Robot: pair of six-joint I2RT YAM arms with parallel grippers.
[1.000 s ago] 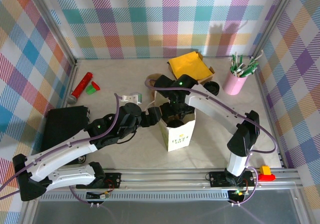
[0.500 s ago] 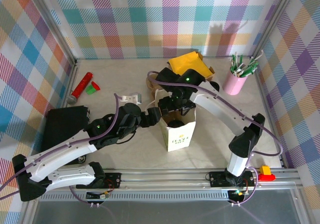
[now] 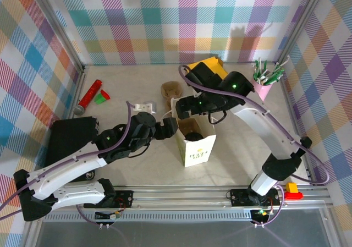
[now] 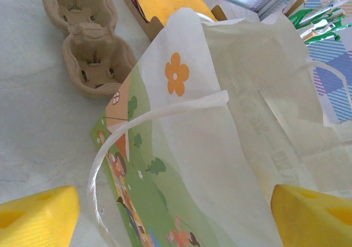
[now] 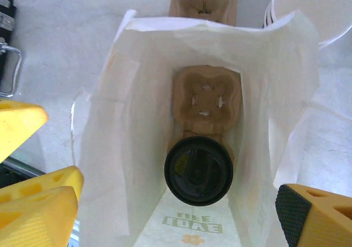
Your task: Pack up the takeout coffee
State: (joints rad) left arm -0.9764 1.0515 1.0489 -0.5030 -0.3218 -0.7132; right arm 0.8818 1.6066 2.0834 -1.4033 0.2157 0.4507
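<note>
The left gripper, jaws wide, sits at the left edge of the white paper bag. The takeout coffee stands inside the bag in a cardboard carrier, walled by paper. Above hangs the right gripper, wide and empty.

**Green Lettering and Flower Marks on the Bag**

The tall white paper bag is carrying two short green printed lines on its front face in the top view, too small to read. In the right wrist view, reversed green lettering is showing through the paper low inside the bag. Its larger line is looking like "LOVE", with a small orange flower mark beneath. In the left wrist view, an orange flower sign is sitting on the bag's side, above wordless drawings.
</note>
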